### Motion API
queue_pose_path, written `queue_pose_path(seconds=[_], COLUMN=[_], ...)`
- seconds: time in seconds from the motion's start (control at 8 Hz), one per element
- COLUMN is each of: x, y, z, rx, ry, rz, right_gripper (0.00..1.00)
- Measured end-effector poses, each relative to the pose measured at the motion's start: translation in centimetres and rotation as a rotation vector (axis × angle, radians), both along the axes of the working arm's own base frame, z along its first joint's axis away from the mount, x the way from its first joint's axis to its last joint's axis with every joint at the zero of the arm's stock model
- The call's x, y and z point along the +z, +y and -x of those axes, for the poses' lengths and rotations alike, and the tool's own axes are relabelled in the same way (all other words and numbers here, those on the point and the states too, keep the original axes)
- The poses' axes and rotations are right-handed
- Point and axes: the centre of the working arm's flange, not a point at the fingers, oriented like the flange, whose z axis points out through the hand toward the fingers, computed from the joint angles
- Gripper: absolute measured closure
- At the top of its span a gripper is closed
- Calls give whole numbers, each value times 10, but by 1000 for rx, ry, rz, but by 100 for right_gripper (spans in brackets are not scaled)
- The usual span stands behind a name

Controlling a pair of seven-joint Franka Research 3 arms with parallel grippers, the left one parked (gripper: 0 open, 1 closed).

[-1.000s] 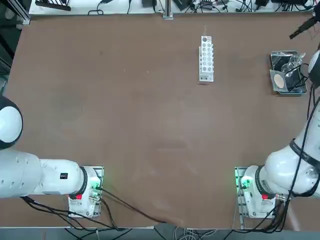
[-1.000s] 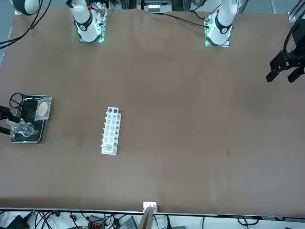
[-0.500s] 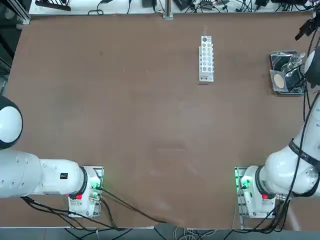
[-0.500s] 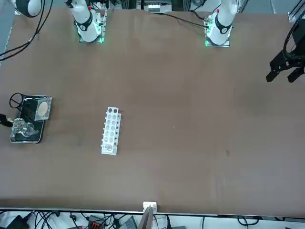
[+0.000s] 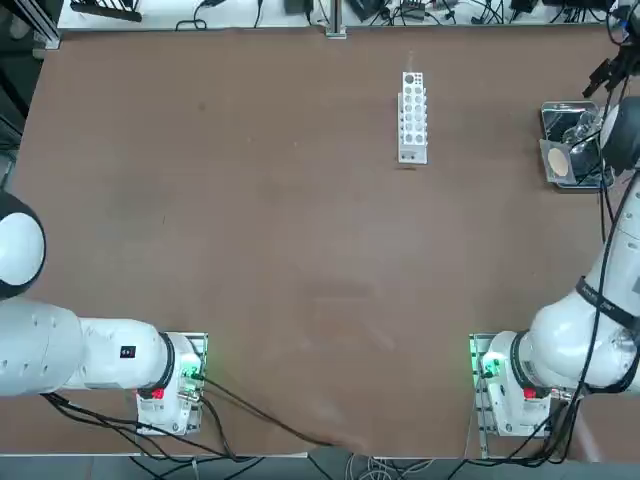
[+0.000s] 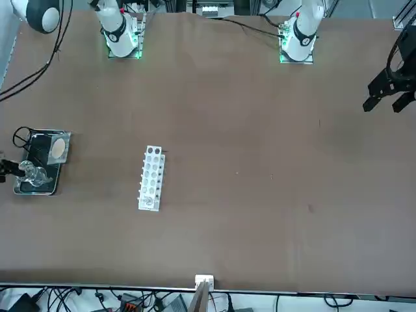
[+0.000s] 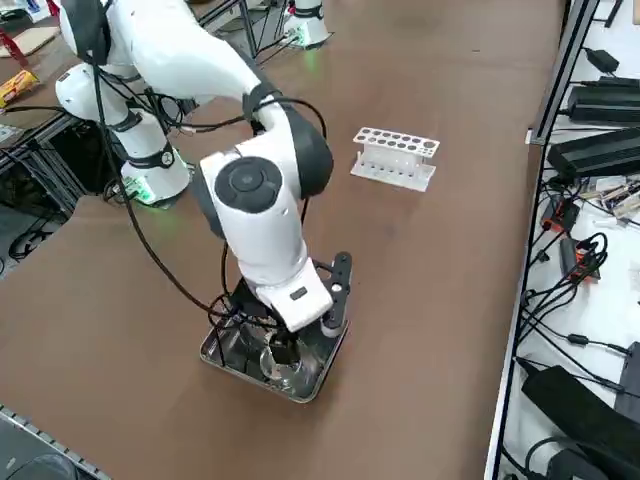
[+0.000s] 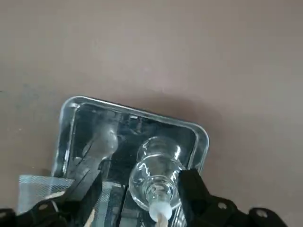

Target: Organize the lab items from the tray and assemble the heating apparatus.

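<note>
The shiny metal tray [image 5: 556, 183] sits on the table's far right part. In it stand the clear glass burner [image 8: 156, 170], the grey gauze mat [image 5: 560, 160] with its beige centre, and the thin black wire tripod [image 6: 23, 138]. My right gripper [image 8: 142, 191] hangs low over the tray's far end and is open. Its black fingers [image 8: 191, 189] stand on either side of the burner [image 7: 283, 372], and I cannot tell whether they touch the glass. In the right side view the arm's wrist hides part of the tray [image 7: 312, 392].
A white test tube rack [image 5: 413, 117] stands on the brown table left of the tray, at the far middle. Cables and boxes lie beyond the table's far edge. The table's right edge runs well past the tray.
The right arm's wrist and elbow have shifted a little above the tray. The gripper stays open, and the tray's items have not moved.
</note>
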Motion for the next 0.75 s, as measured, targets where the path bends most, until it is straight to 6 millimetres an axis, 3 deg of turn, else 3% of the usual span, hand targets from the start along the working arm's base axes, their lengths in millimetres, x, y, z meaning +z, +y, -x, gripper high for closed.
queue_pose_path(seconds=[0.75], x=[-26], y=[-11], z=[11], rx=[11], ry=[72], rz=[34], right_gripper=[14])
